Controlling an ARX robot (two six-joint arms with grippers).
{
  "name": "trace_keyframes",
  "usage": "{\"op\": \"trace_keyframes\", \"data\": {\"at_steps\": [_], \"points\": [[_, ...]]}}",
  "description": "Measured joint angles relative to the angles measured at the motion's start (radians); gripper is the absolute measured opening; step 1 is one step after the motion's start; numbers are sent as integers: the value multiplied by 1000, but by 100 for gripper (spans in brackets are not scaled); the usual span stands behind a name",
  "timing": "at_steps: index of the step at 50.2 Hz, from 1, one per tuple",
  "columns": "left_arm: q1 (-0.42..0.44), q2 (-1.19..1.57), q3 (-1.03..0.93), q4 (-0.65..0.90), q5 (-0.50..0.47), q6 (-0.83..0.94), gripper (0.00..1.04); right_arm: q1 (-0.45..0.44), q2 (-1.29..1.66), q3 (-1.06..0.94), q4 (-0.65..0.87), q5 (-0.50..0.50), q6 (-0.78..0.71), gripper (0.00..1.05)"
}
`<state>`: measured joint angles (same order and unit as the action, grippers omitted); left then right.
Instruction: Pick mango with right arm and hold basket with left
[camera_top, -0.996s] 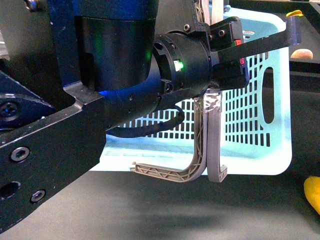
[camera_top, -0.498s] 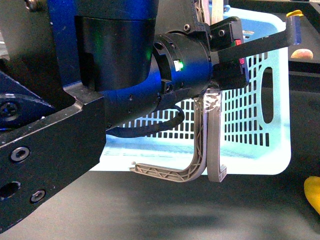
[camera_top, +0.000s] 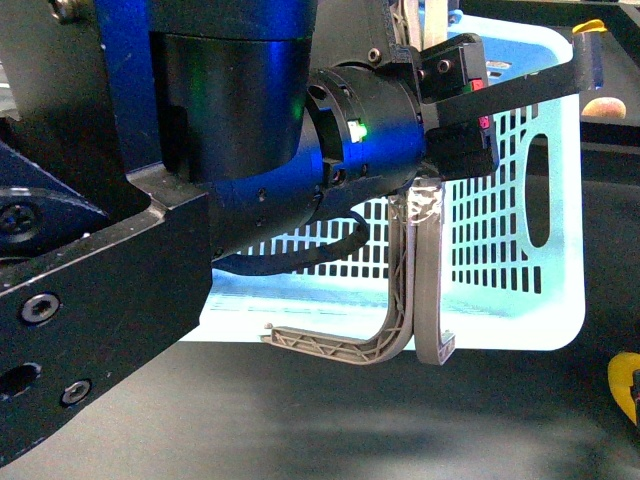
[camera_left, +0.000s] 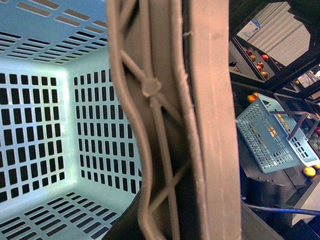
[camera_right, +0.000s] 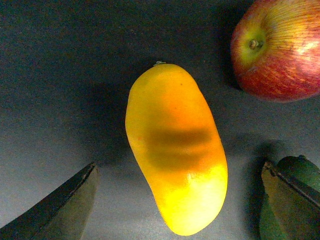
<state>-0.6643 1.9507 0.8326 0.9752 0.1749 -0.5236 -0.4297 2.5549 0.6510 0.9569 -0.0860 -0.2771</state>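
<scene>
The pale aqua basket (camera_top: 520, 200) hangs tilted in the front view, my left gripper's two grey-brown fingers (camera_top: 425, 290) crossing its open side, one wrapped in clear tape. My left gripper (camera_top: 455, 115), on the bulky arm with the green light, is shut on the basket's rim. In the left wrist view the fingers of the gripper fill the middle, with the basket's slotted inside (camera_left: 50, 125) behind. The yellow mango (camera_right: 175, 150) lies on the dark table between my right gripper's (camera_right: 175, 200) open fingers (camera_right: 60, 205), not touched. It also shows in the front view (camera_top: 622, 385).
A red apple (camera_right: 280, 47) lies close beside the mango's stem end. A dark green object (camera_right: 300, 167) sits behind one right finger. A second aqua basket (camera_left: 272, 135) with fruit and dark shelves stand further off.
In the front view a dark tip has come in over the mango at the right edge. The left arm and basket have barely moved.
</scene>
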Motion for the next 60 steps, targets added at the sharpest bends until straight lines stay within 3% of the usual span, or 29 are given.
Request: {"op": "trace_keyframes", "data": {"at_steps": [40,50,60], "points": [[0,0,0,0,0,0,16,3,182,187,-53,39,38,96],[0,0,0,0,0,0,16,-21,189,180,-40,36,44,62],[0,0,0,0,0,0,16,-45,114,116,-38,-10,72,57]]}}
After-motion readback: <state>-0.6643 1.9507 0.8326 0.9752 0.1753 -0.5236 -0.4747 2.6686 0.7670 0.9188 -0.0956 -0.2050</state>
